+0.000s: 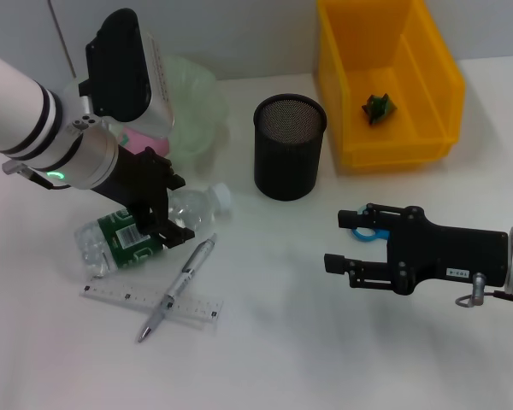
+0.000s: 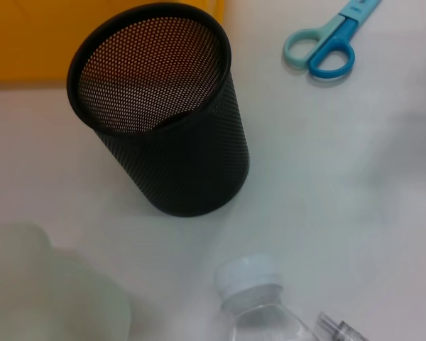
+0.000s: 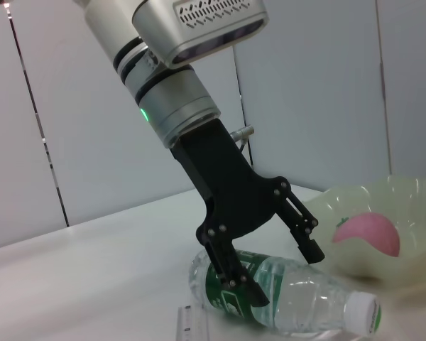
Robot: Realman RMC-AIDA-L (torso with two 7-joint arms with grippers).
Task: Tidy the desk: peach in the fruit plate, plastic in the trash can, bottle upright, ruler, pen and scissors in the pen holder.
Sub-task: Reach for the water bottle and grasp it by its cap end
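Left pincer: fingers spread apart, straddling the clear plastic bottle with green label, which lies on its side on the white tabletop; actual contact cannot be made out.
Right pincer: held open above the tabletop, partly covering the blue-handled scissors.
Pink peach: seen in the pale green fruit plate, mostly hidden by the left arm in the head view.
Silver pen: laid across the clear ruler.
Black mesh pen holder: upright beside the yellow bin, where a small dark green scrap is hard to identify.

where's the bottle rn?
Head view, robot's left: the bottle lies on its side between the fruit plate and the ruler, with the left gripper open astride it.
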